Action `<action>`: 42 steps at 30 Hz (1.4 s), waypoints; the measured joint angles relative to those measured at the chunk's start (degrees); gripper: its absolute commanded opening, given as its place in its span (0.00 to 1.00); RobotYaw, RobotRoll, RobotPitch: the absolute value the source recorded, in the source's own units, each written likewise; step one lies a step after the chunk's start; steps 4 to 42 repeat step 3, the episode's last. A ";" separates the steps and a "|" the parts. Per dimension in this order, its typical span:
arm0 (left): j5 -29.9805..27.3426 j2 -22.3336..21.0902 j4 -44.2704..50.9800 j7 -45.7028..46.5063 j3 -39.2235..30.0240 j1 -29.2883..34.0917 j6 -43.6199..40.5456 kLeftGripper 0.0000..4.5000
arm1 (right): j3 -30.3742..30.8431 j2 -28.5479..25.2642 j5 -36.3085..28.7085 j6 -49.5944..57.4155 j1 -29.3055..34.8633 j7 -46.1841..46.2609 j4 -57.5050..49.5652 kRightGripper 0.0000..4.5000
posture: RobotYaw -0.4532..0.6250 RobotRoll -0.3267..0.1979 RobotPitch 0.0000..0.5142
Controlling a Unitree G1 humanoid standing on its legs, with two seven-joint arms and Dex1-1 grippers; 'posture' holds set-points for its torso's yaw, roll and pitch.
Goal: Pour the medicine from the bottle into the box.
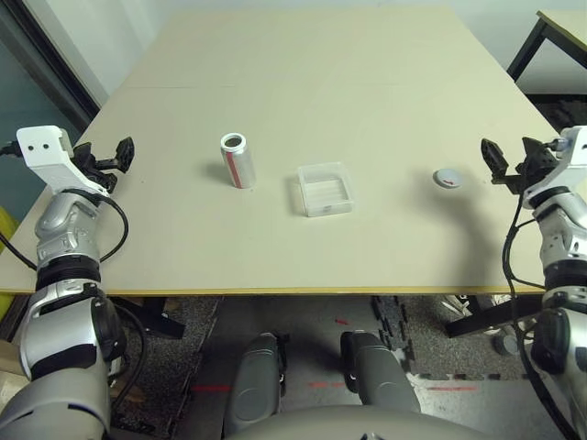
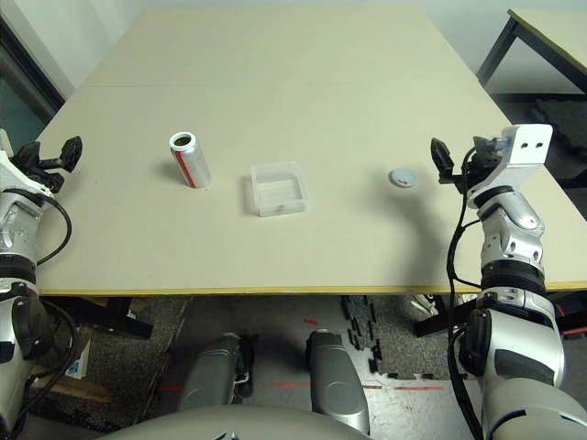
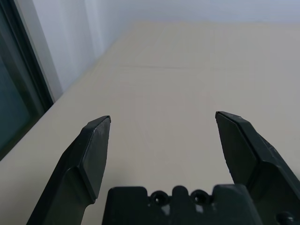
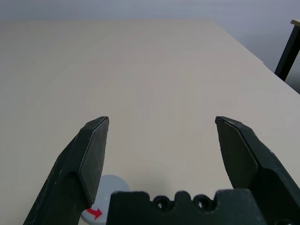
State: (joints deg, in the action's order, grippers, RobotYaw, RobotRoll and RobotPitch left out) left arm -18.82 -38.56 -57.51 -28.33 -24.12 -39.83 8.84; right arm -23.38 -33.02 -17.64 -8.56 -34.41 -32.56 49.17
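So here's what you've got: the bottle (image 1: 238, 159) is standing upright on the tabletop (image 1: 321, 82) with its mouth open, a bit left of the middle and closer to the near edge than the far one, red stripe running down its side. The box (image 1: 325, 189) sits just to the right of it, near but not touching, flat on the tabletop and roughly central along the near edge. Over toward the right edge there's a small round grey cap (image 1: 448, 178) with a red mark on it, lying by itself, well apart from the box. Your left hand (image 1: 117, 156) is out by the left edge, fingers spread wide with nothing between them, well apart from the bottle. Your right hand (image 1: 506, 161) is by the right edge, also wide open and holding nothing, with the cap just beside it on the tabletop. From the right wrist view you can see that cap (image 4: 103, 201) poking out low down next to one finger (image 4: 91, 154). The left wrist view looks along bare tabletop toward the left edge, past its fingers (image 3: 93, 154).
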 measured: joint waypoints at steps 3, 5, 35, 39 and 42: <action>0.22 -0.01 -0.19 0.00 0.08 -0.05 0.17 1.00 | -0.05 -0.08 -0.23 -0.19 0.09 0.02 0.46 1.00 | 0.26 0.62 0.19; 0.22 -0.01 -0.19 0.00 0.08 -0.05 0.17 1.00 | -0.05 -0.08 -0.23 -0.19 0.09 0.02 0.46 1.00 | 0.26 0.62 0.19; 0.22 -0.01 -0.19 0.00 0.08 -0.05 0.17 1.00 | -0.05 -0.08 -0.23 -0.19 0.09 0.02 0.46 1.00 | 0.26 0.62 0.19; 0.22 -0.01 -0.19 0.00 0.08 -0.05 0.17 1.00 | -0.05 -0.08 -0.23 -0.19 0.09 0.02 0.46 1.00 | 0.26 0.62 0.19; 0.22 -0.01 -0.19 0.00 0.08 -0.05 0.17 1.00 | -0.05 -0.08 -0.23 -0.19 0.09 0.02 0.46 1.00 | 0.26 0.62 0.19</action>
